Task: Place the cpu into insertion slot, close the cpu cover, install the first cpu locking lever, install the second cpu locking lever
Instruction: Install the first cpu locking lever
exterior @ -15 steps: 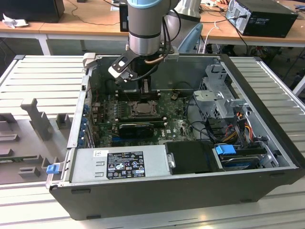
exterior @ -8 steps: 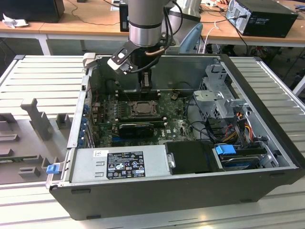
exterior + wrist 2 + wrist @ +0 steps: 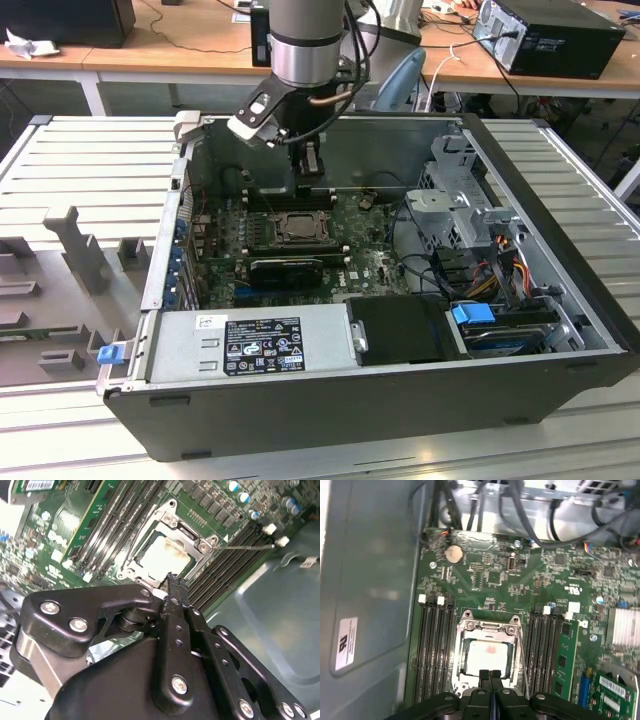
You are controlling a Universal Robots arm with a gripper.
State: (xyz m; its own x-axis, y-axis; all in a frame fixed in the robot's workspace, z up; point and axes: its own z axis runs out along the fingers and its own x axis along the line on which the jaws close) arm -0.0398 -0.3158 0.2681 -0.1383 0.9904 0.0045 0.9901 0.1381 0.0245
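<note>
Fingers [image 3: 489,673] pressed together, tip against tip, with nothing between them; in both wrist views they sit at one edge of the insertion slot [image 3: 461,679], and I cannot tell whether they touch the metal.

I count one cpu [image 3: 487,655], pale and square, seated inside that slot. One cpu cover [image 3: 459,650] lies flat over it, and the chip's top shows through its central opening. I can make out one thin wire lever [image 3: 522,655] along one side of the socket; whether it is latched I cannot tell.

Two banks of long black memory slots flank the socket, one on each side, and one green memory module [image 3: 566,652] stands in a slot of one bank. One round coin cell [image 3: 453,554] sits further up the motherboard [image 3: 485,575].

From the exterior view, one open computer case [image 3: 400,400] lies on the ribbed tabletop [image 3: 90,150]. It holds the board and one grey power supply [image 3: 250,345] along the near wall.
</note>
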